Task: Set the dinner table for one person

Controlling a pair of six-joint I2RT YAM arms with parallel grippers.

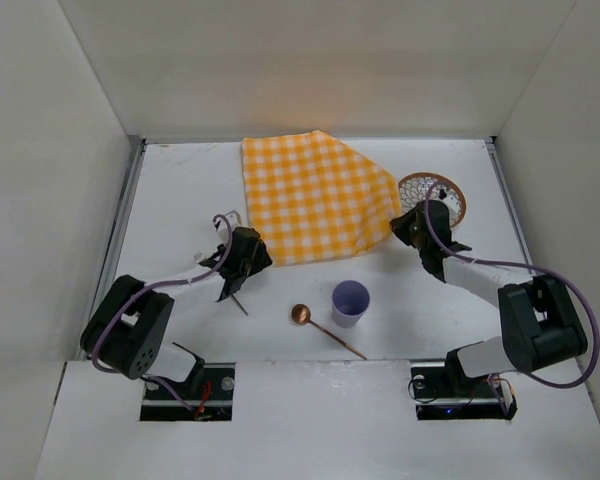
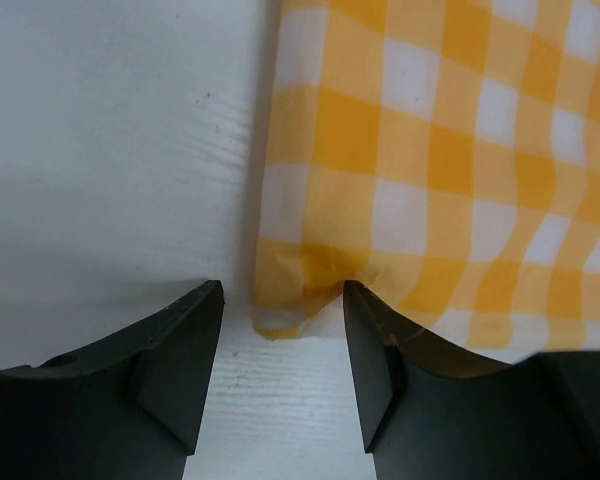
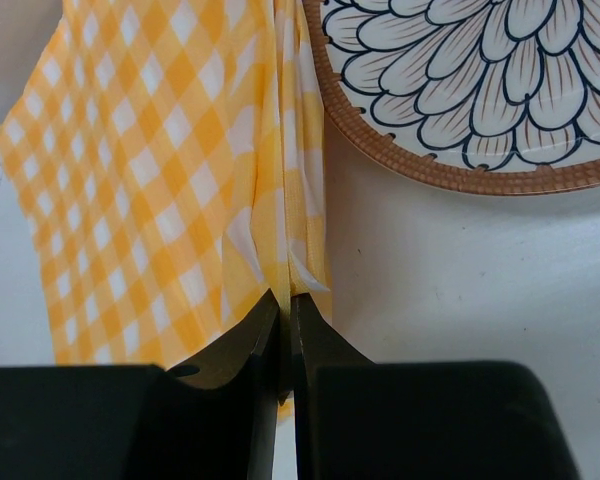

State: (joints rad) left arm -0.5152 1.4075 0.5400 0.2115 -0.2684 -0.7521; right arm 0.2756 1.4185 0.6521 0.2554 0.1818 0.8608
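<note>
Your left pincer (image 2: 283, 300) gapes at a corner of the checked cloth (image 1: 315, 195); right pincer (image 3: 288, 310) clamps its other edge. Seat that corner deep before closing.

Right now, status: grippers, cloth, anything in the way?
Left gripper open over checked cloth corner. Right gripper shut on cloth edge, beside plate. Cloth lies askew on dinner table. Cup, spoon off the cloth.

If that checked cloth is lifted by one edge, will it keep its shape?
Probably not: the checked cloth pleats where the right end effector pinches it, so likely floppy. It seems thin and light: its corner crumples by the left end effector.
</note>
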